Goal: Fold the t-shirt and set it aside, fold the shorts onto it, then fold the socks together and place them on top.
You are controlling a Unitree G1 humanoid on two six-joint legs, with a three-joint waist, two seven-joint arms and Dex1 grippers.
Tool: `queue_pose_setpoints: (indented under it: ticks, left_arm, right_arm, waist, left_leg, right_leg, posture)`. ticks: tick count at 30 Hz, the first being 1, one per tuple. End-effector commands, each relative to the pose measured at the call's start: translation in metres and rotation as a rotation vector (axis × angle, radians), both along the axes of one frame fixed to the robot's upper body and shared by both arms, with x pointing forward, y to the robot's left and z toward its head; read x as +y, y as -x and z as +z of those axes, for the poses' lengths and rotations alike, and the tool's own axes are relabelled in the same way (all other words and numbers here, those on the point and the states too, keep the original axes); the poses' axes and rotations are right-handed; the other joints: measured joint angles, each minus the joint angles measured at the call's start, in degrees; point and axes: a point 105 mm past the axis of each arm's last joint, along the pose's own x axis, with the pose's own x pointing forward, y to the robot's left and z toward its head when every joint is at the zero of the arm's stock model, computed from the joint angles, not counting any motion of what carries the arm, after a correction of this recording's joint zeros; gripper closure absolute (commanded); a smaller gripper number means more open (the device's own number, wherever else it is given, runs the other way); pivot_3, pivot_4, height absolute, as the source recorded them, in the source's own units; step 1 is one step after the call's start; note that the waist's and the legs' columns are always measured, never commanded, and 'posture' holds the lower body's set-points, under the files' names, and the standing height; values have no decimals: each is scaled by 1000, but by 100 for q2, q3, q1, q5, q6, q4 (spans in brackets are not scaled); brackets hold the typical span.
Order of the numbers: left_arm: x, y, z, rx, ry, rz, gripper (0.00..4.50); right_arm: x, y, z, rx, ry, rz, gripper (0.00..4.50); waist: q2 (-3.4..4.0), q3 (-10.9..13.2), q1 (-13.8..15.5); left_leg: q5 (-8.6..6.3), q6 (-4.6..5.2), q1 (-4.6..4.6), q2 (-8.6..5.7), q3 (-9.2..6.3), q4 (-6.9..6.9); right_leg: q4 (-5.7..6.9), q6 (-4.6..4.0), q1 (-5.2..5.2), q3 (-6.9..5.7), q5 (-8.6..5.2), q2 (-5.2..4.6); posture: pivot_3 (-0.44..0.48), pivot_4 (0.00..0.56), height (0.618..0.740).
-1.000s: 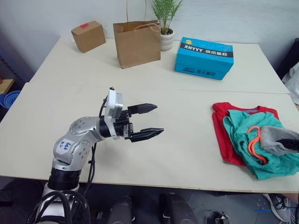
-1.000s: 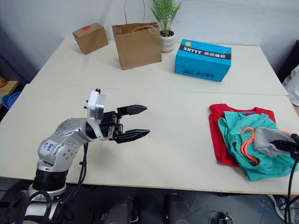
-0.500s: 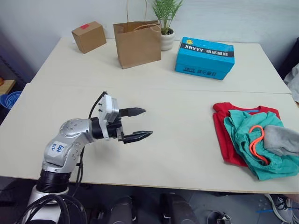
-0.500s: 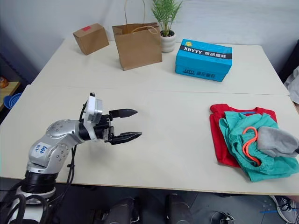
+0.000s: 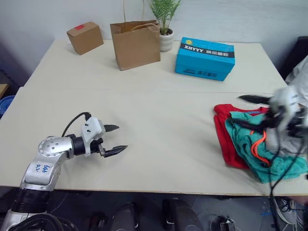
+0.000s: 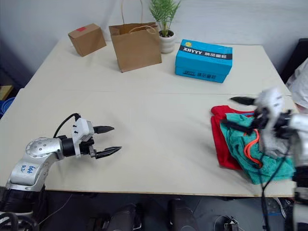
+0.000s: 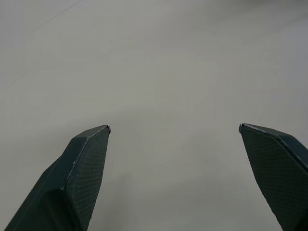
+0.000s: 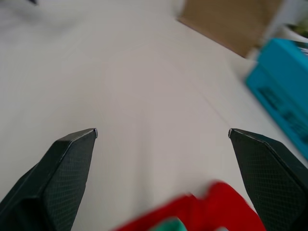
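The red t-shirt [image 5: 222,135] lies folded at the table's right. The teal shorts [image 5: 242,140] with their orange drawstring [image 5: 257,147] rest on top of it. A grey bundle of socks [image 6: 272,145] sits on the shorts, partly behind my right arm. My right gripper [image 5: 238,110] hovers open over the far-left part of the pile and holds nothing. In the right wrist view the red t-shirt [image 8: 214,204] shows between the spread fingers. My left gripper [image 5: 120,138] stands open and empty just above the bare table at the near left.
Along the far side of the table [image 5: 159,110] stand a small cardboard box [image 5: 84,37], a brown paper bag [image 5: 135,42], a potted plant [image 5: 164,21] and a blue box [image 5: 205,58]. The table's front edge runs close below both grippers.
My right gripper has opened, let go of the grey socks on the shorts, and lifted back over the pile. My left arm has drawn back toward the near left.
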Motion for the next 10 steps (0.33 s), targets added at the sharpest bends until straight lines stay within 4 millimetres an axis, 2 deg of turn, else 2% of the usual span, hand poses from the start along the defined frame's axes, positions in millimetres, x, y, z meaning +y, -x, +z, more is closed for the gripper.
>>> queue_pose_setpoints:
  ticks: [1, 3, 6, 10]
  left_arm:
    - [19, -5, 7, -80, -25, 65, 0]
    - [26, -14, 10, -140, -20, 110, 0]
    - [30, -19, 11, -156, -2, 135, 0]
    - [30, -18, 9, -170, -38, 115, 0]
  right_arm:
    - [17, 1, -1, -110, 6, 57, 44]
    - [26, 3, -10, -113, -36, 62, 44]
    - [32, 14, -37, -70, -23, 84, 44]
    - [32, 16, -42, -73, -68, 54, 44]
  waist:
    - [1, -1, 46]
    - [1, -1, 68]
    - [-7, -5, 84]
    - [-7, -5, 36]
  left_leg:
    - [1, 0, -9, 0, 4, 1]
    - [1, 2, -23, 0, 6, 8]
    - [-4, 11, -22, 0, 6, 18]
    - [-14, 28, -10, -5, 19, 22]
  right_leg:
    - [8, -2, -16, 1, -2, -3]
    - [14, -3, -30, -1, -2, -7]
    - [19, -3, -26, -5, -2, -14]
    - [45, -4, -26, 1, -2, -29]
  posture:
    - [0, 150, 740]
    - [0, 150, 740]
    - [0, 150, 740]
    - [0, 150, 740]
